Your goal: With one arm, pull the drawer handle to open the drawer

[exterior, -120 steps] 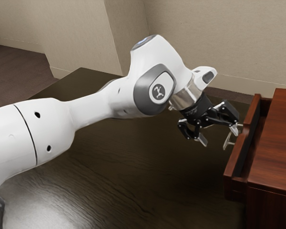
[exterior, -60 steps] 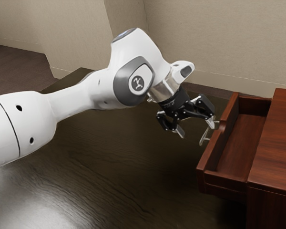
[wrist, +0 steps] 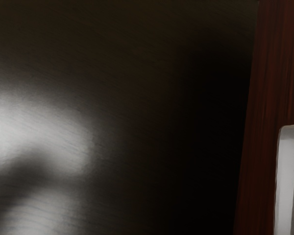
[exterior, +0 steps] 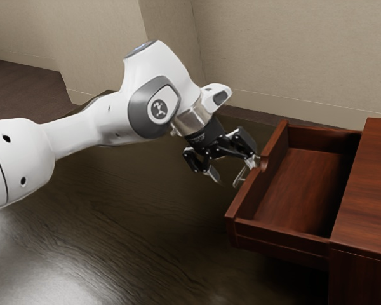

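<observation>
Holds the end effector (exterior: 232,168) with jaws apart, straddling the handle (exterior: 240,178) rather than clamped on it. Appears hooked behind the bar on the side nearest the drawer front, which is enough for a straight pull. From the wrist, shows that handle as a pale bar just beside red-brown wood. Finds the drawer (exterior: 298,190) standing well out of the cabinet (exterior: 368,190), inside bare, front panel out over the desk (exterior: 146,241). Judged open, or nearly fully so. Reaches in with the arm (exterior: 82,133) from the exterior view's left, roughly along the drawer's travel, presumably to avoid twisting the handle.
</observation>
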{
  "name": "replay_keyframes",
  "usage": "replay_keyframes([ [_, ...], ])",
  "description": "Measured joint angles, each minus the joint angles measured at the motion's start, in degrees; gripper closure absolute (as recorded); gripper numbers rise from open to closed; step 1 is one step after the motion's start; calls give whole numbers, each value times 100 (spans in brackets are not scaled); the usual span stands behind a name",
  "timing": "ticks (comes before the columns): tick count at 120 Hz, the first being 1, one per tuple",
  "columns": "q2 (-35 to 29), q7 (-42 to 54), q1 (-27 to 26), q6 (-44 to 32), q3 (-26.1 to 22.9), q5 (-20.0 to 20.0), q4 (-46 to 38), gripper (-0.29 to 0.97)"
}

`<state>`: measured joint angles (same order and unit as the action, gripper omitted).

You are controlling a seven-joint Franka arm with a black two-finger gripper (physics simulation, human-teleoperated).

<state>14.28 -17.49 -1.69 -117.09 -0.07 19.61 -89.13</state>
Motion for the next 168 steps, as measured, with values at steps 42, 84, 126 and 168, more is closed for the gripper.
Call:
replay_keyframes([
  [42, -84, 410, 144, 55, -29, -200, -1, 0],
  [84, -283, 757, 353, 50, -34, -232, -296, 0],
  [126, -387, 951, 315, 33, -118, -258, -289, 0],
  [168, -613, 1035, 361, -2, -271, -286, -270, 0],
])
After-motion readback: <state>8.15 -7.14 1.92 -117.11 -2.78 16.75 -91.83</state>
